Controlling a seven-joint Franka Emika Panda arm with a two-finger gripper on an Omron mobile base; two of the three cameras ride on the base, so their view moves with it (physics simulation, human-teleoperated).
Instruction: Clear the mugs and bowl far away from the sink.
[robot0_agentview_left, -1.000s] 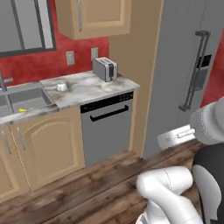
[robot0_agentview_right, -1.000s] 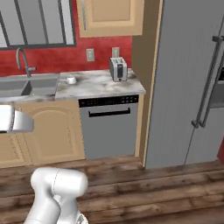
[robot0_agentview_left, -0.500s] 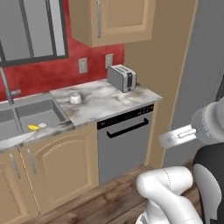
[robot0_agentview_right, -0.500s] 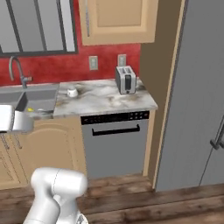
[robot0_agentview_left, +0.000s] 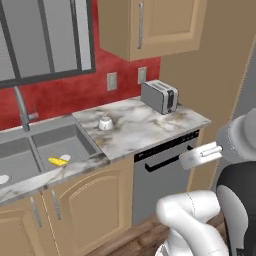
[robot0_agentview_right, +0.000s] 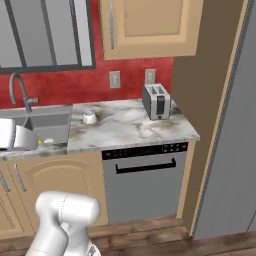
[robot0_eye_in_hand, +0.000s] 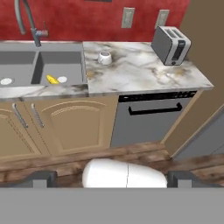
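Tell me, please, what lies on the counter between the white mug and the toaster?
Nothing: between the white mug and the toaster the marble counter is bare, clearest in the hand view.

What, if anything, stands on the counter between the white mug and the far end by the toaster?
Nothing visible does. The white mug sits near the sink; bare marble counter runs from it to the toaster at the back right.

White all over, this arm (robot0_agentview_left: 192, 220): smooth, glossy, rounded shells with soft grey shading underneath. In the left base view a fat curved link bulges up from the bottom, and beside it sits a dark charcoal joint band, edged in pale grey. Higher up, a rounded grey-white housing carries a slim, flat white piece. From the right base view, a bulbous white link and a boxy white-grey part.
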